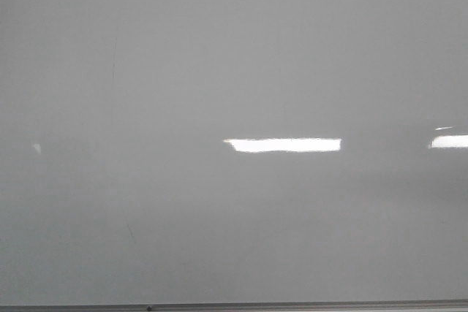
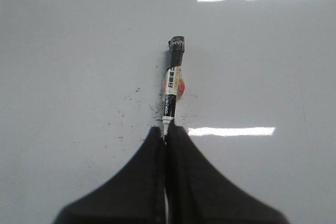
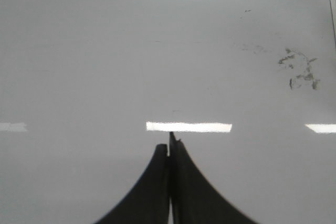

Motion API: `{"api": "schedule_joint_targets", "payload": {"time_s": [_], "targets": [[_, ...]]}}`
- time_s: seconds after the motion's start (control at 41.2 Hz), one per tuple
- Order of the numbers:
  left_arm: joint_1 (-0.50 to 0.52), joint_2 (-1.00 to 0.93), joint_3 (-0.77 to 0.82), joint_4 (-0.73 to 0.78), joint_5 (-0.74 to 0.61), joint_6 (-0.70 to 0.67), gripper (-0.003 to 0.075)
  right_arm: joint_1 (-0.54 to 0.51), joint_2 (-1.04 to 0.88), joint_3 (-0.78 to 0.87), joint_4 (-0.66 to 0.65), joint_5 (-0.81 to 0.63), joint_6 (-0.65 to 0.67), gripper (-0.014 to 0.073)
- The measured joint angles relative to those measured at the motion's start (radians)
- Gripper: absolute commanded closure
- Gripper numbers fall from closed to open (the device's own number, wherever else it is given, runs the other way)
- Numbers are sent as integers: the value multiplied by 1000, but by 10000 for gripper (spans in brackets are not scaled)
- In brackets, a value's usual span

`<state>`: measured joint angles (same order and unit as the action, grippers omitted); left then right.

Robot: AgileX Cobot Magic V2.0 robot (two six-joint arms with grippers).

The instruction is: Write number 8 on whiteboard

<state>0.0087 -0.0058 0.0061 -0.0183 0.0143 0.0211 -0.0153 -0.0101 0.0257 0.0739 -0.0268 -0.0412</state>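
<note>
The whiteboard fills the front view, pale grey and glossy; no number 8 shows on it in any view. Neither gripper shows in the front view. In the left wrist view my left gripper has its jaws together. A black marker with a white label and an orange spot lies on the whiteboard straight beyond the fingertips. Its narrow white end meets the fingertips and its tip is hidden there. In the right wrist view my right gripper is shut and empty over the whiteboard.
The board's metal frame runs along the bottom of the front view and at the right wrist view's corner. Dark specks lie beside the marker. A grey smudge marks the board near the frame. Bright light reflections cross the board.
</note>
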Motion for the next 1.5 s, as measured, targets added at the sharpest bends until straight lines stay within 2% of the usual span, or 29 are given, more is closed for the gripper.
{"api": "schedule_joint_targets", "payload": {"time_s": [0.848, 1.115, 1.285, 1.503], "targets": [[0, 0, 0, 0, 0, 0, 741, 0, 0, 0, 0, -10, 0, 662], [0, 0, -9, 0, -71, 0, 741, 0, 0, 0, 0, 33, 0, 662], [0, 0, -122, 0, -14, 0, 741, 0, 0, -37, 0, 89, 0, 662], [0, 56, -376, 0, 170, 0, 741, 0, 21, -266, 0, 245, 0, 662]]}}
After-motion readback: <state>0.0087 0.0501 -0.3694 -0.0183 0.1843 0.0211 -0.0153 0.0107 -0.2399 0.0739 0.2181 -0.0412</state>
